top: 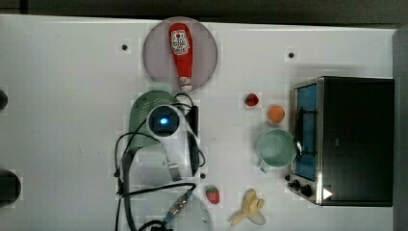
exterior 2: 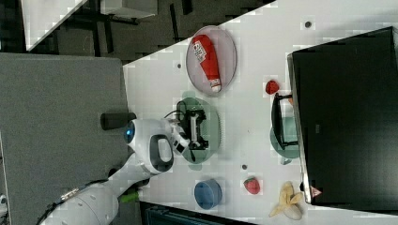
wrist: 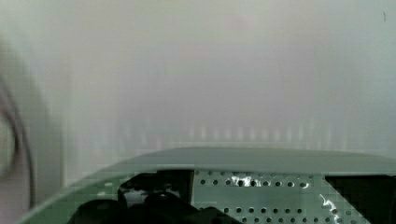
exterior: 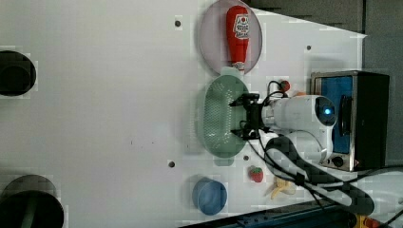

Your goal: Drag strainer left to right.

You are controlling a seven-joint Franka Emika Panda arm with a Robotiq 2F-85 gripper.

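Your gripper (exterior: 236, 117) hangs spread wide inside the strainer (exterior: 214, 118), holding nothing, one finger near each side of the bowl. The strainer sits on the white bench (exterior: 104, 118) just below the plate (top: 159, 57) with the ketchup bottle (top: 181, 53) in the top view, well to the top view's left of the mug (top: 275, 148) and the toaster oven (top: 356, 139). To do this step well, I would set one finger firmly against the inner wall on the side facing the direction of travel, or pinch the rim, before you start the pull; keep the fingers low so the bowl slides instead of tipping. Steer a straight line toward the top view's right and stop short of the strawberry (top: 251, 99) and mug. The arm reaches in from the top view's bottom edge, wrist pointing straight down over the bowl.
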